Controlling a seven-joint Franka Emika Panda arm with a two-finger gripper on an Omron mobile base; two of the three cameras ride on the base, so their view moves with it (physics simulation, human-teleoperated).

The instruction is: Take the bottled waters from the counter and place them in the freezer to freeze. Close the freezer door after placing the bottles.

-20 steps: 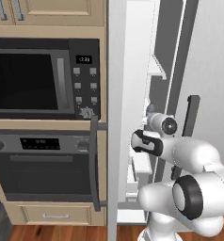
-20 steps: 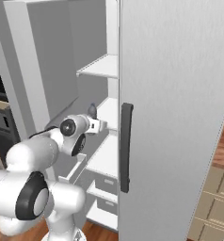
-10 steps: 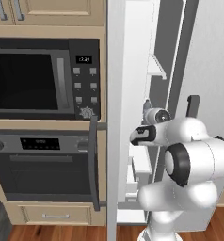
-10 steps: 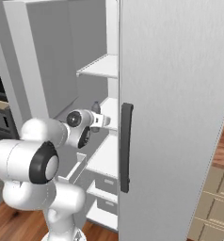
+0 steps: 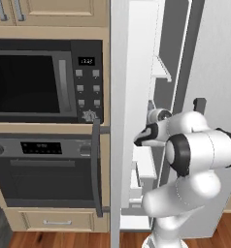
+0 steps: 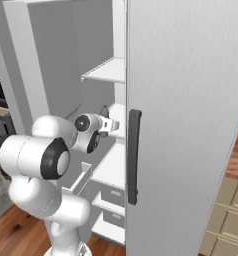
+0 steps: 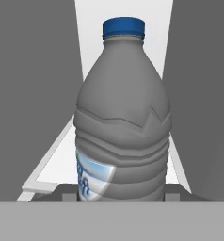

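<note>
The bottle point(image 7: 122, 122) fills the hand view. It has a blue cap on top and a bit of blue label low on its left side. It stands straight up in that view, right in front of the gripper. The jaws are clamped on the bottle, down near its bottom, w/ the tips hidden behind it. Behind the bottle there is a white shelf point(image 7: 52, 164) w/ grey walls on both sides.

In the left base view the arm bends up from the floor and the gripper point(image 5: 145, 137) reaches into the open freezer point(image 5: 156, 72), about halfway up, by the white shelves. In the right base view the gripper point(image 6: 111, 125) points in over a white shelf point(image 6: 108, 70) level, just left of the fridge door point(image 6: 191, 100) and its dark handle point(image 6: 133, 155). The top of the bottle shows just above the gripper in that view, but the bottle is mostly hidden in the left one.

The freezer door point(image 5: 120, 121) stands open, edge-on, w/ its dark handle point(image 5: 95, 167) next to the oven point(image 5: 44, 169). The microwave point(image 5: 44, 80) sits above the oven.
</note>
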